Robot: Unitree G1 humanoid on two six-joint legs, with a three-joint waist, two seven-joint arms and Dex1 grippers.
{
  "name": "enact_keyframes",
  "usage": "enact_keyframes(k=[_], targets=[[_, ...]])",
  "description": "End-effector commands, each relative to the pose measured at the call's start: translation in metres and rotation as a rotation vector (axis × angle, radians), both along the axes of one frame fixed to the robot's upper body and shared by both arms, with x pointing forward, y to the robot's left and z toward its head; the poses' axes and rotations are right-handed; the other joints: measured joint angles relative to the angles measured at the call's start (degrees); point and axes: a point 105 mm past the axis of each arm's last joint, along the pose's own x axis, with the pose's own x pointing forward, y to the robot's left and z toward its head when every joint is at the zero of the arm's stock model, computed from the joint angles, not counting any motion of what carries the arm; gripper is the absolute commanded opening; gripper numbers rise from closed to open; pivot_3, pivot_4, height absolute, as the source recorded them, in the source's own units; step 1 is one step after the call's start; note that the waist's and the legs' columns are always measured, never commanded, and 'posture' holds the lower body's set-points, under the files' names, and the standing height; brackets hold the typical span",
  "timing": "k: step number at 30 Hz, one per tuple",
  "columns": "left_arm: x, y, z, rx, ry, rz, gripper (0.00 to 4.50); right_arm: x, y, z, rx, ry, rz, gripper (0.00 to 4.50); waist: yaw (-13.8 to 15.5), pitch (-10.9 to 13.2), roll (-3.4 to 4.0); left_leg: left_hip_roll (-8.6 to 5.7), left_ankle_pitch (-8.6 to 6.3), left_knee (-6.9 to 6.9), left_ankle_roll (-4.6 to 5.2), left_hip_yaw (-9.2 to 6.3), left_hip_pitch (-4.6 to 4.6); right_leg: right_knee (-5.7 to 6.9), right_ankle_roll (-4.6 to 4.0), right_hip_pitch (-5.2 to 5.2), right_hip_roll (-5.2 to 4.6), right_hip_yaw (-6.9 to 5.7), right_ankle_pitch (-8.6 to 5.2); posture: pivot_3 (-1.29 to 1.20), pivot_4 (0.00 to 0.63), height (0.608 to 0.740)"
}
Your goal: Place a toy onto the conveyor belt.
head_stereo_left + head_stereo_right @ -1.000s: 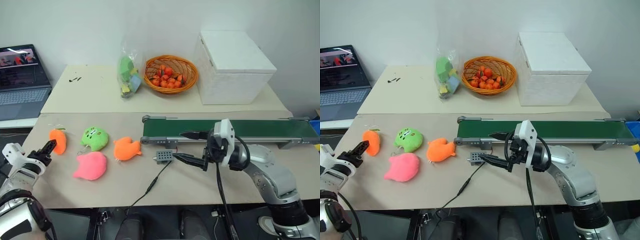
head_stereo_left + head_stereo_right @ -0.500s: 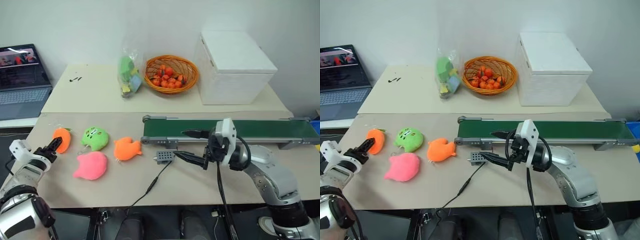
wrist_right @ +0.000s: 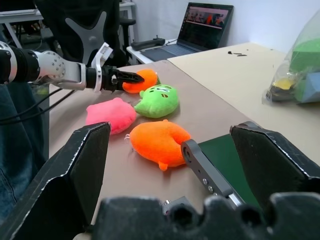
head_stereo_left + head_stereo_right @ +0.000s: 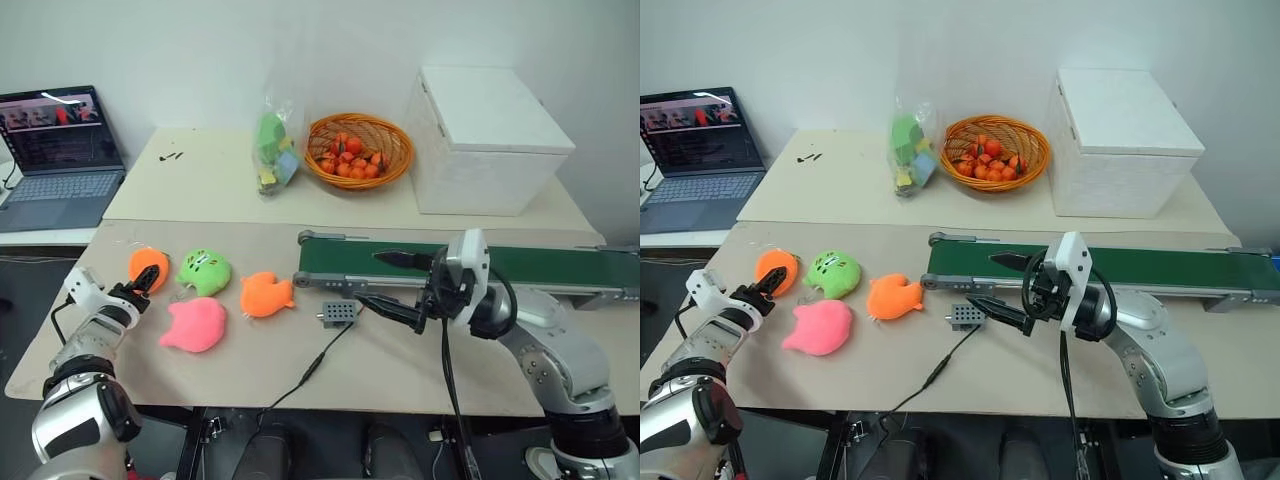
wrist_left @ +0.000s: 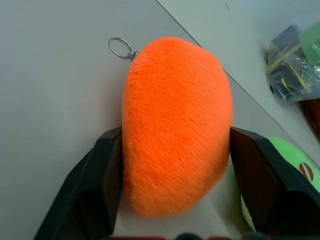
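Note:
The toy (image 5: 175, 125) is a small rounded orange plush with a metal ring, lying at the table's left side (image 4: 148, 266). My left gripper (image 4: 138, 286) is just starting to close around the toy, one black finger (image 5: 100, 170) at each side. The right wrist view also looks across at this gripper at the toy (image 3: 142, 80). A long dark-green conveyor belt (image 4: 540, 265) in a grey frame lies across the right half of the table. My right gripper (image 4: 377, 279) hovers open by the belt's left end, holding nothing.
Beside the toy lie a green plush (image 4: 205, 271), a pink plush (image 4: 196, 324) and a larger orange plush (image 4: 265, 294). A small grey box (image 4: 338, 313) with a cable sits before the belt. Behind stand a laptop (image 4: 55, 140), a bag (image 4: 275, 150), a fruit basket (image 4: 358, 150) and a white box (image 4: 490, 140).
My left gripper has moved forward and rightward to the toy and is just starting to close its fingers on it. The whole picture has shifted with the camera. The right arm has kept still.

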Motion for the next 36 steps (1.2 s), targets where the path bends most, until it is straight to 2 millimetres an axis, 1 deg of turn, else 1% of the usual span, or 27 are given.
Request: enact_keyframes(k=[1,3,4,5,7,10,11,12,14,15,16,17,18,19,20,21,22,23,25,26,27,28,29,30,33,36], targets=[[-0.001,-0.013,-0.015,-0.020,0.048,-0.035,1.75,-0.003,-0.001,0.010,0.007,-0.046,-0.005,4.50,-0.19,0.00,0.00,0.00,0.00,0.00,0.00,0.00,0.00,0.01,0.00,0.00,0.00,0.00,0.00,0.00,0.150,0.727],[-0.001,-0.011,-0.015,-0.017,0.050,-0.018,1.08,-0.003,-0.001,0.009,0.006,-0.043,-0.007,4.50,-0.46,0.00,0.00,0.00,0.00,0.00,0.00,-0.01,0.00,0.02,0.00,-0.01,0.00,0.00,0.00,0.00,0.150,0.727],[0.000,-0.009,-0.014,-0.018,0.045,-0.007,0.85,-0.003,-0.001,0.008,0.004,-0.039,-0.008,4.50,-0.55,0.00,0.00,0.00,0.00,0.00,0.00,-0.01,0.00,0.02,0.00,-0.01,0.00,0.00,0.00,0.00,0.150,0.727],[0.000,-0.008,-0.013,-0.019,0.036,0.006,0.85,-0.003,-0.001,0.007,-0.001,-0.037,-0.010,4.50,-0.61,0.00,0.00,0.00,0.00,0.00,0.00,-0.01,0.00,0.02,0.00,-0.01,0.00,0.00,0.00,0.00,0.150,0.727],[0.001,0.000,-0.008,0.040,0.016,0.064,0.85,-0.002,-0.001,0.005,-0.002,-0.032,-0.012,4.50,-0.62,0.00,0.00,0.00,0.00,0.00,0.00,-0.01,0.00,0.02,0.00,-0.01,0.00,0.00,0.00,0.00,0.150,0.727],[0.007,0.019,0.016,0.192,-0.053,0.209,0.85,-0.002,0.000,0.003,-0.002,-0.029,-0.012,4.50,-0.66,0.00,-0.01,0.02,0.01,0.00,-0.01,-0.03,0.01,0.03,0.00,-0.02,0.00,0.00,0.00,0.00,0.150,0.727],[0.010,0.024,0.031,0.315,-0.085,0.254,0.85,-0.002,0.000,0.003,-0.003,-0.026,-0.011,4.50,-0.74,0.01,-0.03,0.03,0.01,0.00,-0.02,-0.04,0.02,0.03,-0.01,-0.03,0.00,0.00,0.01,0.00,0.150,0.727],[0.016,0.022,0.056,0.467,-0.150,0.279,0.85,-0.002,0.000,0.001,-0.005,-0.021,-0.009,4.50,-0.78,0.03,-0.06,0.04,0.01,0.00,-0.02,-0.04,0.01,0.03,-0.02,-0.04,0.01,0.01,0.01,0.00,0.150,0.727],[0.024,0.012,0.098,0.669,-0.265,0.323,0.85,-0.002,0.000,-0.001,-0.009,-0.012,-0.006,4.50,-0.77,0.13,-0.26,0.05,0.02,-0.01,-0.03,-0.04,-0.03,0.01,-0.04,-0.09,0.01,0.01,0.03,0.00,0.150,0.727],[0.029,0.002,0.122,0.799,-0.326,0.323,0.85,-0.002,0.001,-0.002,-0.011,-0.010,-0.006,4.50,-0.75,0.15,-0.35,0.06,0.02,-0.01,-0.04,-0.05,-0.07,0.00,-0.06,-0.12,0.02,0.01,0.04,0.00,0.150,0.727],[0.033,-0.012,0.141,0.911,-0.372,0.314,0.85,-0.002,0.001,-0.003,-0.010,-0.008,-0.006,4.50,-0.73,0.13,-0.38,0.06,0.03,-0.01,-0.05,-0.05,-0.14,-0.04,-0.06,-0.16,0.02,0.00,0.05,0.00,0.150,0.727],[0.037,-0.032,0.165,1.088,-0.429,0.288,0.85,-0.001,0.001,-0.003,-0.004,-0.006,-0.006,4.50,-0.65,0.13,-0.38,0.06,0.03,0.00,-0.05,-0.05,-0.22,-0.08,-0.06,-0.19,0.02,0.00,0.06,0.00,0.150,0.727],[0.040,-0.056,0.183,1.261,-0.493,0.246,0.85,-0.001,0.002,-0.003,-0.003,-0.005,-0.006,4.50,-0.61,0.13,-0.39,0.05,0.03,0.01,-0.06,-0.04,-0.25,-0.09,-0.05,-0.19,0.02,0.01,0.07,0.00,0.150,0.727],[0.043,-0.079,0.196,1.416,-0.553,0.196,0.85,-0.001,0.002,-0.004,-0.002,-0.005,-0.006,4.50,-0.56,0.13,-0.39,0.04,0.03,0.00,-0.06,-0.03,-0.27,-0.10,-0.04,-0.19,0.01,0.01,0.08,0.00,0.150,0.727],[0.046,-0.098,0.201,1.584,-0.576,0.154,0.85,0.000,0.003,-0.004,0.000,-0.006,-0.006,4.50,-0.44,0.12,-0.38,0.03,0.03,0.01,-0.06,-0.06,-0.43,-0.09,0.00,-0.21,0.02,-0.07,0.10,0.00,0.150,0.727],[0.049,-0.118,0.202,1.744,-0.607,0.091,0.85,0.000,0.003,-0.003,0.005,-0.010,-0.008,4.50,-0.39,0.12,-0.37,0.02,0.03,0.01,-0.05,-0.04,-0.46,-0.09,0.03,-0.22,0.02,-0.07,0.12,0.00,0.150,0.727],[0.051,-0.133,0.201,1.867,-0.629,0.052,0.85,0.001,0.004,-0.003,0.009,-0.012,-0.010,4.50,-0.42,0.12,-0.36,0.00,0.02,0.02,-0.04,-0.03,-0.48,-0.11,0.04,-0.21,0.01,-0.06,0.12,0.00,0.150,0.727],[0.053,-0.156,0.198,2.025,-0.697,-0.007,0.85,0.001,0.004,-0.002,0.014,-0.016,-0.012,4.50,-0.52,0.08,-0.31,-0.02,0.01,0.01,-0.02,0.01,-0.49,-0.16,0.04,-0.20,0.01,-0.05,0.12,0.00,0.150,0.727],[0.051,-0.187,0.187,2.248,-0.836,-0.087,0.85,0.002,0.005,-0.002,0.019,-0.021,-0.018,4.50,-0.64,0.07,-0.28,-0.02,-0.01,0.00,0.02,0.07,-0.49,-0.20,0.07,-0.21,0.02,-0.02,0.11,0.00,0.150,0.727],[0.049,-0.196,0.181,2.327,-0.896,-0.117,0.85,0.003,0.005,-0.001,0.019,-0.024,-0.021,4.50,-0.81,0.07,-0.28,-0.02,-0.02,-0.02,0.03,0.07,-0.50,-0.23,0.08,-0.22,0.02,-0.03,0.10,0.00,0.150,0.727],[0.047,-0.205,0.176,2.410,-0.992,-0.130,0.85,0.003,0.005,-0.001,0.021,-0.028,-0.023,4.50,-1.04,0.07,-0.27,-0.01,-0.02,-0.03,0.04,0.09,-0.52,-0.22,0.09,-0.27,0.03,-0.02,0.10,0.00,0.150,0.727],[0.045,-0.212,0.173,2.459,-1.088,-0.136,0.85,0.002,0.005,0.001,0.026,-0.032,-0.024,4.50,-1.22,0.08,-0.28,0.00,-0.03,-0.06,0.04,0.10,-0.53,-0.24,0.09,-0.30,0.05,-0.01,0.09,0.00,0.150,0.727],[0.045,-0.215,0.172,2.479,-1.148,-0.134,0.85,0.001,0.005,0.001,0.029,-0.034,-0.024,4.50,-1.32,0.08,-0.29,0.01,-0.03,-0.06,0.04,0.10,-0.57,-0.21,0.11,-0.35,0.06,0.01,0.08,0.00,0.150,0.727],[0.044,-0.219,0.172,2.514,-1.247,-0.116,0.85,0.000,0.005,0.003,0.034,-0.038,-0.023,4.50,-1.42,0.09,-0.29,0.02,-0.02,-0.05,0.04,0.08,-0.63,-0.20,0.11,-0.40,0.07,0.00,0.08,0.00,0.150,0.727],[0.045,-0.226,0.176,2.569,-1.454,-0.080,0.85,-0.002,0.005,0.003,0.034,-0.043,-0.013,4.50,-1.28,0.11,-0.31,0.02,-0.02,-0.02,0.03,0.05,-0.76,-0.19,0.11,-0.49,0.08,-0.03,0.08,0.00,0.150,0.727],[0.046,-0.230,0.178,2.579,-1.576,-0.056,0.85,-0.004,0.006,0.002,0.019,-0.045,-0.001,4.50,-0.82,0.11,-0.32,0.00,-0.03,0.02,0.05,0.05,-0.78,-0.22,0.15,-0.46,0.07,-0.07,0.07,0.00,0.150,0.727]])
